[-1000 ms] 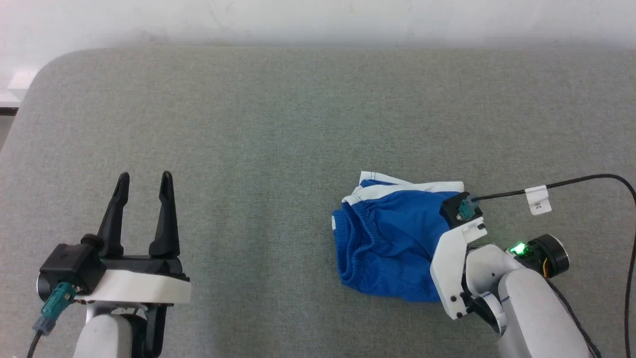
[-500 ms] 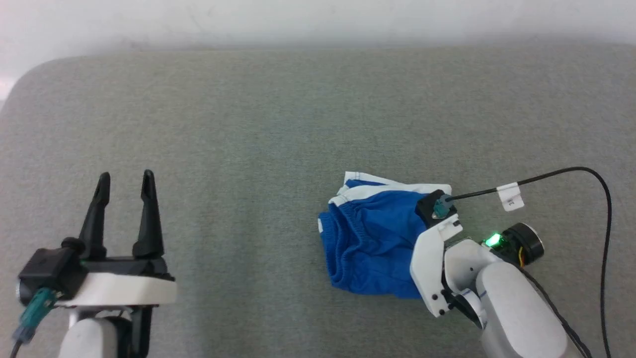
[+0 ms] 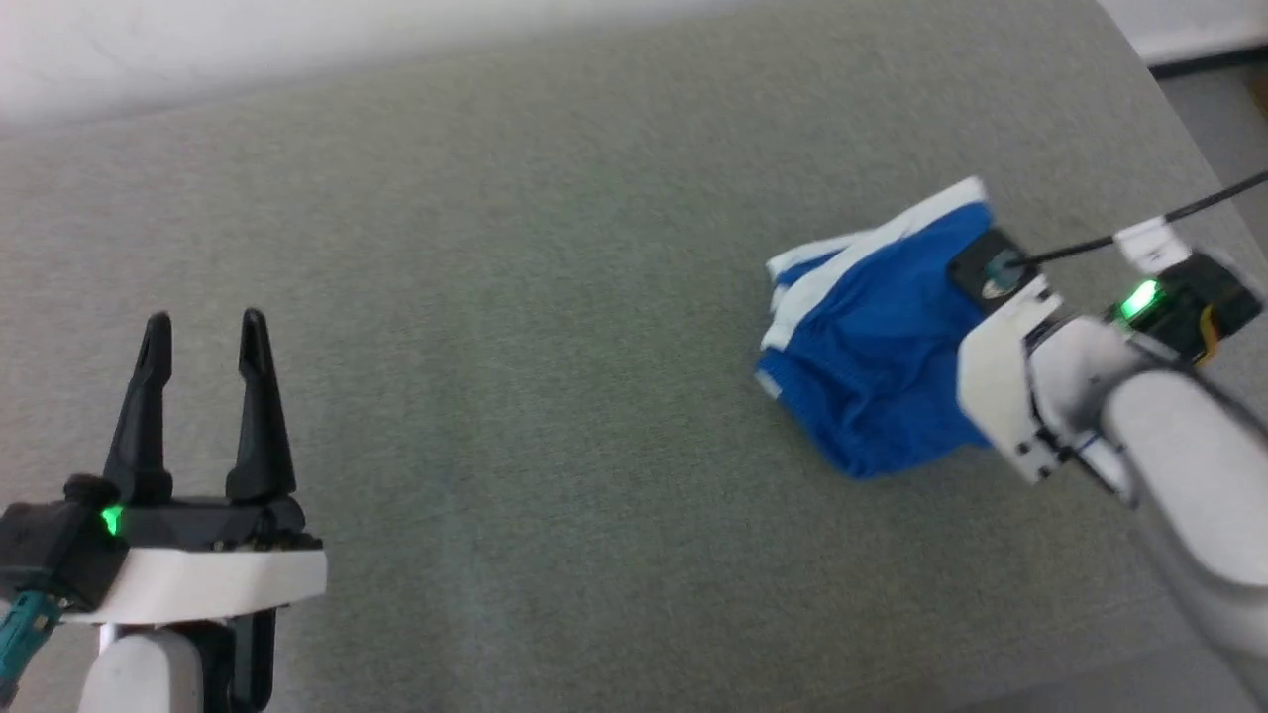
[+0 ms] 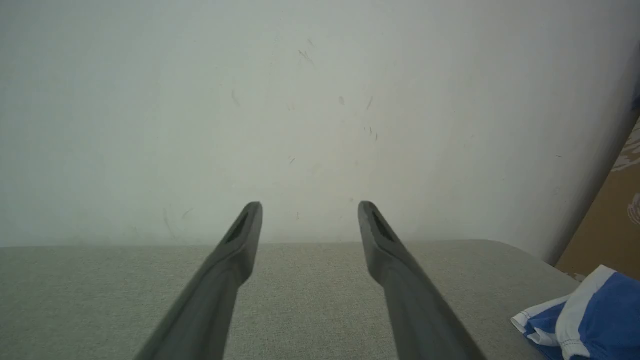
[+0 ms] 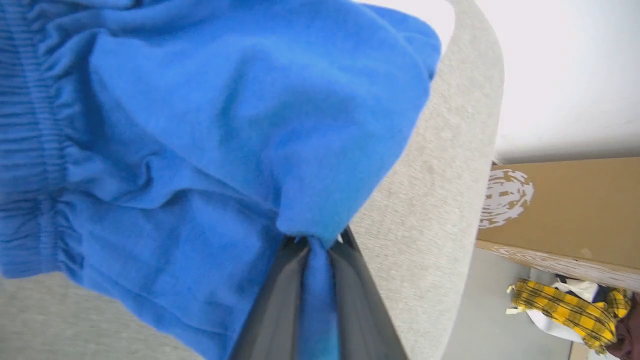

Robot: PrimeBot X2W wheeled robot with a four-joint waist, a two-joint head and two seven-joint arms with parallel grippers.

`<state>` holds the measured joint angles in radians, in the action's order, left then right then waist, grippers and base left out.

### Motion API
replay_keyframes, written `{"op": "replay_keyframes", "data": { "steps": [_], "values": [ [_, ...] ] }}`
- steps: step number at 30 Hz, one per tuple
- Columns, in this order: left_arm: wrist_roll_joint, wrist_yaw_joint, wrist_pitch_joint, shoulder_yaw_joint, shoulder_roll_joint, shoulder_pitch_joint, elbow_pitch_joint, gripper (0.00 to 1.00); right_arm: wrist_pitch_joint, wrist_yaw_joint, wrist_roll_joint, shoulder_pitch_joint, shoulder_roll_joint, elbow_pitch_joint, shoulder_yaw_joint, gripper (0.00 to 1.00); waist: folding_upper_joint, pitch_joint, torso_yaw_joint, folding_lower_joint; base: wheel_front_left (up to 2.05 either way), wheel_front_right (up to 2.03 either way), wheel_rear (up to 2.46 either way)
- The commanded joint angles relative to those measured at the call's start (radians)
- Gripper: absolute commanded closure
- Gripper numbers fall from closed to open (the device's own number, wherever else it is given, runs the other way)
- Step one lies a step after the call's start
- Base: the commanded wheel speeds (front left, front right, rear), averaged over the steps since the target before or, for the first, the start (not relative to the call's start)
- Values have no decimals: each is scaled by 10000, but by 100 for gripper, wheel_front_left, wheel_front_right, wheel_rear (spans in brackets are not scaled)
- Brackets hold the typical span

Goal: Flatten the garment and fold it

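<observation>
first, table (image 3: 475,327): grey, cloth-covered, roomy toward the middle, so judged the best place to spread out. draw the load inward, away from the rounded right edge, before letting go.

shorts (image 3: 872,337): bunched in a heap near the far right corner, blue with white trim along the far side, gathered waistband plain in the right wrist view. not yet flat, not yet folded; early in the task, by the look of it.

right gripper (image 5: 316,247): pressed together on a thin blue fold, the rest sagging away from it. hard to say whether lifted clear or resting on the table. move slowly, for fear of slipping off so slim a pinch.

left gripper (image 3: 204,322): spread, holding nothing, raised at the near left, well apart from the shorts. bring across to take the waistband or a white hem, then pull gently apart to open the heap.

around: pale wall (image 4: 300,100) behind the table; cardboard box (image 5: 565,215) beyond the right edge; yellow checked cloth (image 5: 560,302) on the floor (image 5: 480,320) near it. mind the black cable (image 3: 1065,250) trailing from the right wrist, close over the shorts; could snag.
</observation>
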<state>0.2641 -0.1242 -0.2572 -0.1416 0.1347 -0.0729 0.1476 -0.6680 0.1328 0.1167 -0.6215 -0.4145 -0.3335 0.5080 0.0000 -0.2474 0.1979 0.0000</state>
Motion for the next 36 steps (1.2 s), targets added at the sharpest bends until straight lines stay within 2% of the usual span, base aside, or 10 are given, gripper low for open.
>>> {"op": "replay_keyframes", "data": {
  "steps": [1,8,10,14,23,24,25,26,31,36],
  "values": [
    [43,-65,-45,133,214,-291,135,0,150,-21,-6,-354,-302,-10,-6,100,0,-1422,1025,0,0,0,0],
    [204,-65,-45,242,992,-842,597,0,453,-21,-276,-1165,-1327,-442,-1124,100,0,-2753,889,0,0,0,0],
    [220,-65,-45,186,1075,-860,659,0,453,-21,-390,-1223,-1354,-455,-1341,100,0,-2883,851,0,0,0,0],
    [320,-65,-45,-31,1272,-896,871,0,362,-21,-841,-1298,-1404,-523,-2363,100,0,-3311,642,0,0,0,0],
    [441,-65,-45,-149,1577,-993,1058,0,14,-21,-2009,-1152,-1081,-383,-4863,100,0,-3769,285,0,0,0,0],
    [441,-65,-45,-158,1588,-980,1053,0,-8,-21,-2119,-1117,-997,-334,-5147,87,0,-3777,268,0,0,0,0],
    [442,-65,-45,-164,1600,-966,1043,0,-25,-21,-2256,-1090,-868,-276,-5509,51,0,-3778,256,0,0,0,0],
    [444,-65,-45,-162,1607,-951,1033,0,47,-21,-2398,-1048,-746,-181,-5770,0,0,-3768,245,0,0,0,0],
    [463,-65,-45,-149,1551,-855,901,0,394,-21,-2754,-907,-427,-59,-6603,0,0,-3525,253,0,0,0,0],
    [392,-65,-45,1,1302,-836,670,0,1279,-21,-2345,-1076,-341,312,-7135,0,0,-2761,155,0,0,0,0]
  ]
}}
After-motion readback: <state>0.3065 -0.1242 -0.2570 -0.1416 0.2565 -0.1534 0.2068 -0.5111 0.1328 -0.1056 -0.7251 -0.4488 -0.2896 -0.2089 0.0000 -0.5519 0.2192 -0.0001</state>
